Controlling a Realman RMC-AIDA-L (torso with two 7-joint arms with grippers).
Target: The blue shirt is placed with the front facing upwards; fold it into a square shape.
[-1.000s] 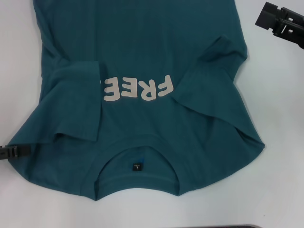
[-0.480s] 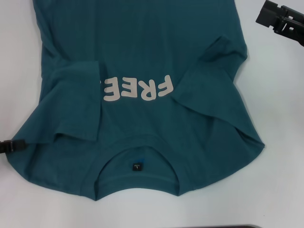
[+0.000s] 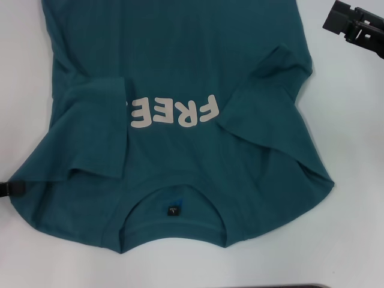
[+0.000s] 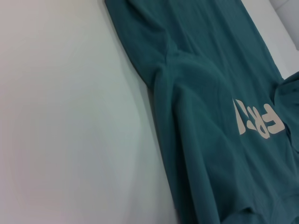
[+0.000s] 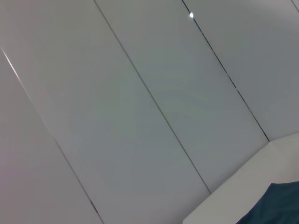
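The blue shirt (image 3: 180,54) lies flat on the white table (image 3: 354,150), front up, its collar and dark neck label (image 3: 173,211) nearest me. Both sleeves are folded inward: one (image 3: 96,129) covers the end of the pale "FREE" lettering (image 3: 180,112), the other (image 3: 270,102) lies beside its start. Only a dark sliver of my left gripper (image 3: 8,189) shows at the left border, by the shirt's shoulder edge. My right gripper (image 3: 354,25) hangs off the cloth at the far right. The left wrist view shows the shirt (image 4: 210,116) and its lettering (image 4: 259,123). A corner of the shirt (image 5: 280,205) shows in the right wrist view.
Bare white table (image 4: 70,116) runs along both sides of the shirt. In the right wrist view there are pale wall panels (image 5: 140,93) beyond the table's far edge. A dark strip (image 3: 288,286) lines the near table edge.
My left gripper has shifted slightly to the left and is closing on the shirt's shoulder edge, almost out of the head view. The right gripper and the shirt have hardly moved.
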